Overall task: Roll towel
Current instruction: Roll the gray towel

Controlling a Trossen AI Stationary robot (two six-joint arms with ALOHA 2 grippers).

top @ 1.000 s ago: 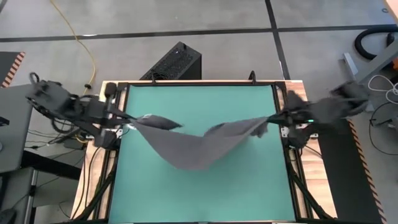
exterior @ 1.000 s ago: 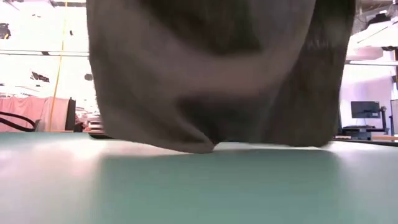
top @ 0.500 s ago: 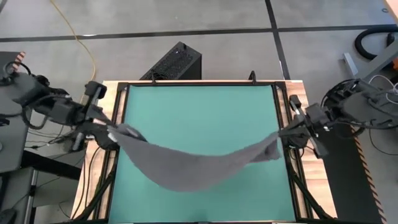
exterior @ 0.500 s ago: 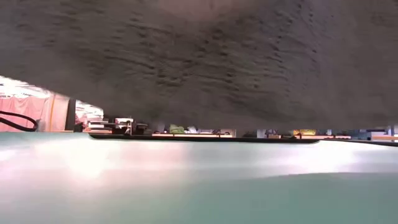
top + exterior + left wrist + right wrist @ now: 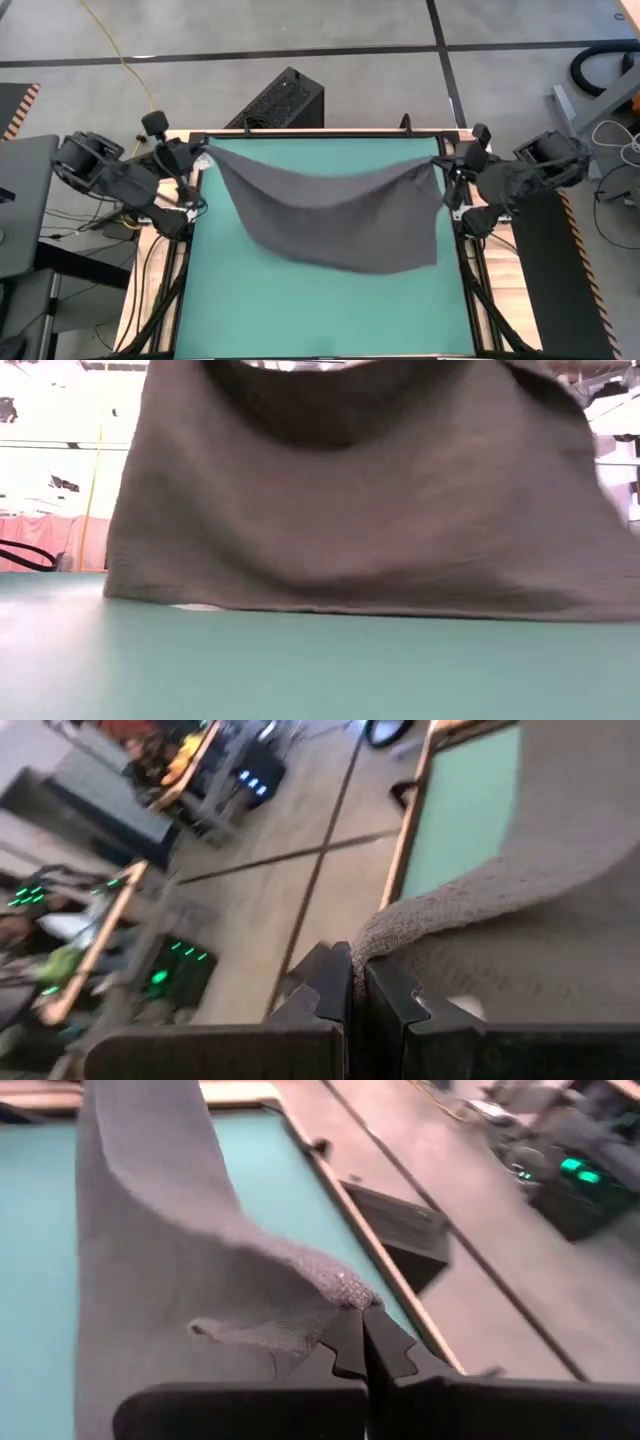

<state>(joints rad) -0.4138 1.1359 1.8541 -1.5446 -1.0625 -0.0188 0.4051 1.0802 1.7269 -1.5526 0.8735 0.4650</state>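
Both hands up: the left hand (image 5: 198,155) at the mat's (image 5: 320,300) upper left and the right hand (image 5: 443,165) at upper right each pinch a corner of the towel (image 5: 340,215), which hangs stretched between them, its lower edge sagging toward mid-frame.

1. A wooden-edged table (image 5: 155,285) carries a green mat (image 5: 300,310) across its top.
2. The dark grey towel (image 5: 340,215) hangs over the mat, its lower edge just above the green surface.

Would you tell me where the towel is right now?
In the high view the towel hangs stretched over the green mat, pinched at its far corners by the left end effector and right end effector.
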